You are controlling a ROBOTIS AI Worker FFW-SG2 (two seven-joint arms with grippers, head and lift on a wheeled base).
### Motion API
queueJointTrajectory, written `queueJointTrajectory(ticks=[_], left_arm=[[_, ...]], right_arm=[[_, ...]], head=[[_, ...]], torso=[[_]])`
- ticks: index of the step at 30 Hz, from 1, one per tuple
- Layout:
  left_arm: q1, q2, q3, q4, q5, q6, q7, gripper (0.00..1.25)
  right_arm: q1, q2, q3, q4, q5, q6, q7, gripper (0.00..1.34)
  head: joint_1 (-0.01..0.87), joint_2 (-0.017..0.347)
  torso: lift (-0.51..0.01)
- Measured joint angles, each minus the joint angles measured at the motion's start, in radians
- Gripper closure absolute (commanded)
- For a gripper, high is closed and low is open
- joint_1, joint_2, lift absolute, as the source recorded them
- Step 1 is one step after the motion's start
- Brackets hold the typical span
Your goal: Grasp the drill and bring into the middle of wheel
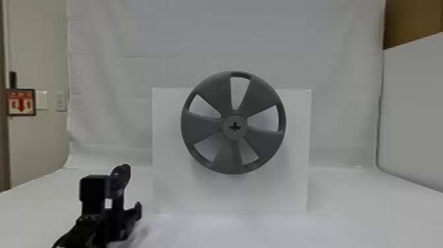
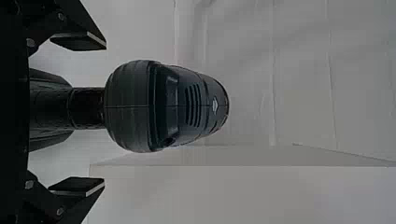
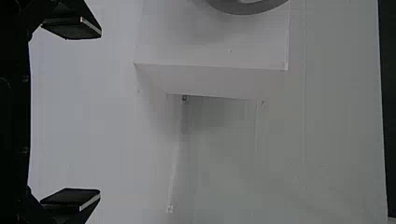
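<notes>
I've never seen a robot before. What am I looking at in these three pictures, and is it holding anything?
This is a two-armed robot facing a white work surface. The head view looks forward and down from its head; its left arm reaches in at the lower left. Each wrist view comes from a camera on one arm, turned sideways.

A white box stands on the surface, with a grey spoked wheel at its front. A cross-shaped slot marks the wheel's middle.

In the left wrist view, the left gripper has its fingers open either side of a dark drill; gaps show, so it isn't gripped. The right gripper is open too, with nothing between its fingers.
</notes>
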Motion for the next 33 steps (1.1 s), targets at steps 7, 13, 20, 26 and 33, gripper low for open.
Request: queueJointTrajectory(ticks=[7, 13, 20, 26, 33], left_arm=[[-0.004, 0.0, 0.0, 0.006, 0.008, 0.0, 0.0, 0.66], [-0.006, 0.0, -0.001, 0.012, 0.016, 0.002, 0.001, 0.8], [-0.006, 0.001, -0.002, 0.016, 0.02, 0.001, 0.016, 1.12], [0.006, 0.002, -0.021, 0.015, 0.025, -0.026, 0.058, 1.18], [0.014, 0.008, -0.039, 0.005, 0.021, -0.051, 0.068, 1.18]], right_arm=[[-0.003, 0.0, 0.006, 0.001, 0.005, 0.0, 0.0, 0.1], [-0.003, 0.0, 0.007, 0.002, 0.006, 0.0, 0.0, 0.1], [-0.003, 0.002, 0.008, 0.002, 0.007, 0.0, 0.0, 0.1], [-0.002, 0.003, 0.007, 0.002, 0.008, 0.0, 0.0, 0.1], [-0.002, 0.004, 0.007, 0.002, 0.009, 0.001, 0.0, 0.1]], head=[[0.054, 0.031], [0.054, 0.031], [0.054, 0.031], [0.054, 0.031], [0.054, 0.031]], torso=[[-0.403], [-0.403], [-0.403], [-0.403], [-0.403]])
